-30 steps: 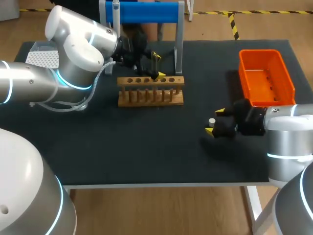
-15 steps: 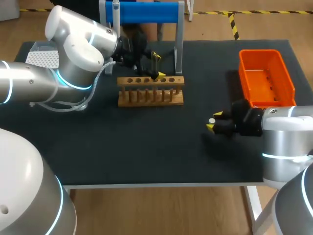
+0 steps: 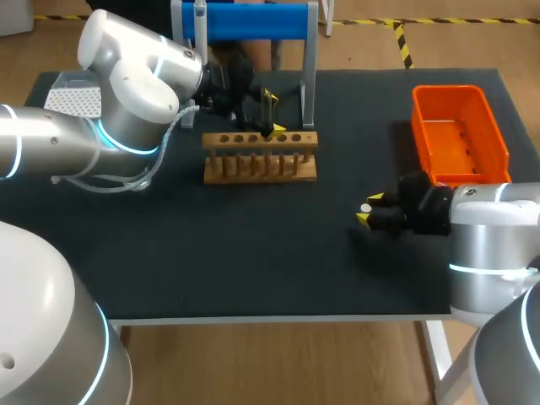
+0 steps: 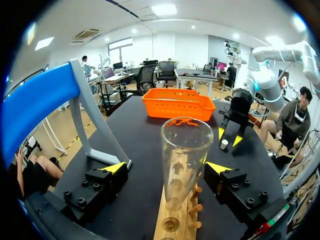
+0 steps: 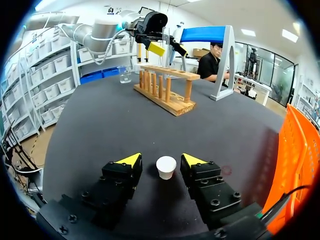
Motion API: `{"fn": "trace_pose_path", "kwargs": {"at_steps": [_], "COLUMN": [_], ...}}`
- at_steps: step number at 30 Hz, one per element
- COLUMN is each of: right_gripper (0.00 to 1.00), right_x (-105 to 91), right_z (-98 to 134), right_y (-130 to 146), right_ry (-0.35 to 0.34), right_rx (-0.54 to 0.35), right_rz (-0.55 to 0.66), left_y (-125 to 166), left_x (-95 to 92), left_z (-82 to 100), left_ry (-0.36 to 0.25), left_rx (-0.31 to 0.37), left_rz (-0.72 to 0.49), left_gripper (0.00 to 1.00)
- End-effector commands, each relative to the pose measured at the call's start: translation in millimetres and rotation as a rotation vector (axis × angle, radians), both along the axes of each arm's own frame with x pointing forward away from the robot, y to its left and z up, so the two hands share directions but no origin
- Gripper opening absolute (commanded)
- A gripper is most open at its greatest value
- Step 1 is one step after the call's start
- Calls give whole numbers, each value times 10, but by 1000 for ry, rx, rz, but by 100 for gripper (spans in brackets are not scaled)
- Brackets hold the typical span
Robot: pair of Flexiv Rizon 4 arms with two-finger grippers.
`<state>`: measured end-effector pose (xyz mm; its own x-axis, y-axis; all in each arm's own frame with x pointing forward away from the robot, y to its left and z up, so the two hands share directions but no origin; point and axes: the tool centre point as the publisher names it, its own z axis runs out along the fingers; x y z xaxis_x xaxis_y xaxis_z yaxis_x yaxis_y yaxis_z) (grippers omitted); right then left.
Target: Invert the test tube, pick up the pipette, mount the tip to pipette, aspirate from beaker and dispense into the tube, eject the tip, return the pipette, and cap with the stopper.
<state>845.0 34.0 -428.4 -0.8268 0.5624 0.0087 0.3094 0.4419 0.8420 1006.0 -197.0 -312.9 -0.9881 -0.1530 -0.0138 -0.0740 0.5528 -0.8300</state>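
Observation:
A clear test tube (image 4: pixel 182 150) stands mouth-up in the wooden rack (image 3: pixel 260 157). My left gripper (image 3: pixel 270 114) hangs over the rack, open, with one finger on each side of the tube and not touching it. A small white stopper (image 5: pixel 166 167) sits on the black mat at the right. My right gripper (image 5: pixel 161 162) is low over the mat with the stopper between its fingers. A narrow gap shows on each side of the stopper. In the head view the stopper (image 3: pixel 365 207) lies at the right gripper's (image 3: pixel 369 213) yellow tips.
A blue pipette stand (image 3: pixel 245 21) rises behind the rack. An orange bin (image 3: pixel 460 133) stands at the back right, close to my right arm. A white tip box (image 3: pixel 72 97) lies at the far left, and a small glass beaker (image 5: pixel 125 75) stands beyond the rack.
The right gripper's fingers have drawn in around the stopper, which stays on the mat. The left arm and the tube have not moved.

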Motion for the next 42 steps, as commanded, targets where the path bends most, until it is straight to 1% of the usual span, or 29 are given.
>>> {"fn": "trace_pose_path", "kwargs": {"at_steps": [1, 22, 29, 30, 34, 37, 38, 39, 42], "right_gripper": [50, 49, 45, 42, 38, 37, 36, 32, 29], "right_x": [3, 36, 42, 43, 46, 51, 52, 54, 59], "right_z": [-17, -47, -51, -51, -53, -58, -59, -61, -67], "right_y": [15, 9, 9, 10, 11, 11, 11, 12, 15], "right_ry": [-1, 2, 2, 2, 2, 2, 3, 3, 4], "right_rx": [-2, -7, -8, -9, -10, -13, -13, -13, -15], "right_rz": [-6, -11, -12, -12, -12, -16, -17, -17, -18], "left_y": [0, 0, 0, 0, 0, 0, 0, 0, 0], "left_x": [10, 10, 10, 10, 10, 10, 10, 10, 10], "left_z": [2, 2, 2, 2, 2, 2, 2, 2, 2], "left_ry": [3, 3, 3, 3, 3, 3, 3, 3, 3], "left_rx": [1, 1, 1, 1, 1, 1, 1, 1, 1], "left_rz": [-2, -2, -2, -2, -2, -2, -2, -2, -2], "left_gripper": [100, 100, 100, 100, 100, 100, 100, 100, 100]}}
